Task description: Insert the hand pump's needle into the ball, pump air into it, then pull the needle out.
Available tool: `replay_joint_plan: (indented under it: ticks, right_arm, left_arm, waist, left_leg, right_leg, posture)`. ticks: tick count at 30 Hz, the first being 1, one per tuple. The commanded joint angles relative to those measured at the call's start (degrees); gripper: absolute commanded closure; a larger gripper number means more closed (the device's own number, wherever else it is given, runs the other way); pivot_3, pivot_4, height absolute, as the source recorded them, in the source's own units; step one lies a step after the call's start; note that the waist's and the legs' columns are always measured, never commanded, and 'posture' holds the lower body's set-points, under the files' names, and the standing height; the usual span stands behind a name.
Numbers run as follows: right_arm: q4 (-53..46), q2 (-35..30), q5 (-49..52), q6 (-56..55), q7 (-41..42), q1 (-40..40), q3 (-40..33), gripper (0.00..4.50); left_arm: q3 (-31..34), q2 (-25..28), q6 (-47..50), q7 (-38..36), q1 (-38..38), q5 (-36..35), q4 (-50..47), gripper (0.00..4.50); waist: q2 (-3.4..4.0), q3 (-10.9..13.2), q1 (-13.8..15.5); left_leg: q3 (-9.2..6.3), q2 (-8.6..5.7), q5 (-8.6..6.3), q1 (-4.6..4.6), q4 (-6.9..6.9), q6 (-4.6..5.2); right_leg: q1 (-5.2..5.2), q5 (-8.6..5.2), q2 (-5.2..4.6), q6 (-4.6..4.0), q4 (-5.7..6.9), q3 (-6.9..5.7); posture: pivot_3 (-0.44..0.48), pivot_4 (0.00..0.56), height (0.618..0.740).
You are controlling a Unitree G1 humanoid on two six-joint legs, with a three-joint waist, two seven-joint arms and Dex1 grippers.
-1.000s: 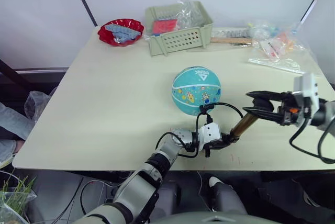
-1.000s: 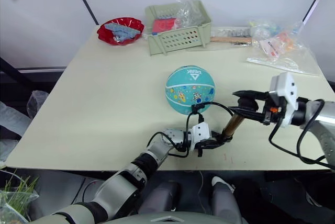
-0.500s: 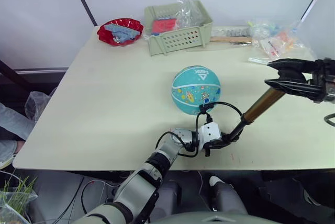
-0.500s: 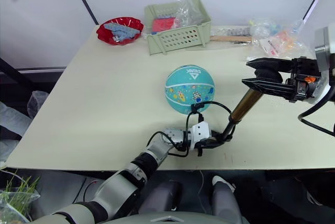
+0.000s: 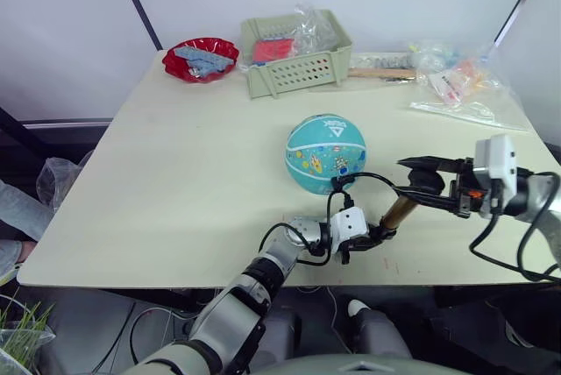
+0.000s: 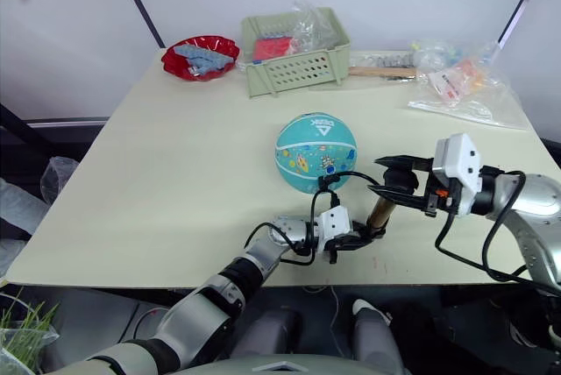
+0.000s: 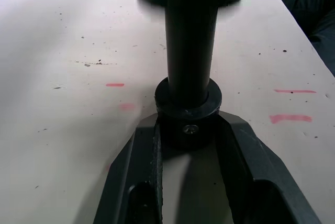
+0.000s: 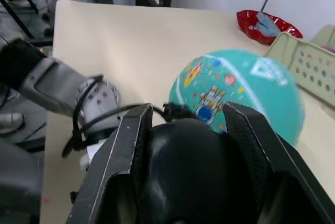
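The teal ball (image 5: 326,153) rests near the middle of the table (image 5: 175,182). The hand pump (image 5: 399,211) slants up from the table in front of the ball, to its right. My left gripper (image 5: 372,237) is shut on the pump's black lower end cap (image 7: 188,124), pinning it near the table's front edge. My right gripper (image 5: 421,184) is shut on the black T-handle (image 8: 193,182) at the pump's top, with little gold barrel showing. The thin black hose (image 5: 377,177) loops from the pump to the ball's lower side. The needle is hidden where the hose end meets the ball.
A red bowl (image 5: 200,57) and a green basket (image 5: 298,53) stand at the table's far edge. Plastic bags (image 5: 460,86) and a wooden stick (image 5: 381,72) lie at the back right. The pump's base sits close to the front edge.
Half a second ago my right gripper had drawn the handle out, up and to the right. Now it has pushed the handle back down toward the barrel. The left gripper and ball stayed put.
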Motion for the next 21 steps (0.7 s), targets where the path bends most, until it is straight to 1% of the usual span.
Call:
replay_joint_plan:
  ticks: [1,4,8,12,18,21]
  right_arm:
    - [4.0,1.3,-4.9,-1.2,-0.5,2.1,3.3,2.83]
    - [4.3,1.2,-4.7,-1.8,-0.2,2.0,2.3,2.83]
    - [1.6,0.0,1.0,1.4,0.5,-0.3,-1.8,2.83]
    - [-1.3,-4.0,7.3,6.7,1.9,-3.7,-7.0,2.83]
    - [-4.1,-10.0,18.5,16.4,1.3,-9.1,-15.8,2.83]
    - [-4.7,-12.4,22.1,20.1,1.1,-10.8,-18.4,2.83]
  left_arm:
    - [-1.4,1.7,3.4,0.0,2.8,2.9,4.5,3.45]
    - [-1.3,1.8,3.5,-0.1,2.6,2.9,4.5,3.45]
    - [-1.2,1.9,3.5,-0.3,2.6,2.8,4.5,3.45]
    - [-1.3,2.0,3.5,-0.9,2.4,2.7,4.6,3.45]
    - [-1.3,2.1,3.2,-0.8,2.1,2.9,5.0,3.45]
    - [-1.2,2.2,3.1,-0.7,2.2,2.8,5.1,3.45]
  waist:
    - [-0.01,0.0,0.0]
    - [0.09,0.0,0.0]
    - [0.14,0.1,0.0]
    - [0.46,0.5,0.2]
    - [0.57,0.8,0.3]
    - [0.54,0.9,0.3]
  left_leg:
    - [0.00,0.00,0.00,0.00,0.00,0.00]
    - [0.00,-0.01,0.00,-0.03,0.00,0.00]
    - [-0.01,-0.02,0.00,-0.06,0.00,0.00]
    - [-0.01,-0.06,0.01,-0.23,0.04,0.01]
    - [-0.06,-0.12,0.01,-0.45,0.04,0.02]
    - [-0.06,-0.11,0.01,-0.49,0.05,0.02]
  right_leg:
    - [0.00,0.00,0.00,0.00,0.00,0.00]
    - [0.00,0.00,0.00,0.00,0.00,0.01]
    - [-0.01,0.00,0.00,0.00,0.00,-0.01]
    - [-0.15,0.01,-0.04,-0.01,0.00,-0.01]
    - [-0.31,0.06,-0.10,-0.11,-0.01,-0.05]
    - [-0.34,0.05,-0.11,-0.08,-0.01,-0.07]
  posture:
    - [0.000,0.150,0.740]
    - [0.000,0.150,0.740]
    - [0.000,0.150,0.740]
    - [0.000,0.150,0.740]
    - [0.000,0.150,0.740]
    - [0.000,0.150,0.740]
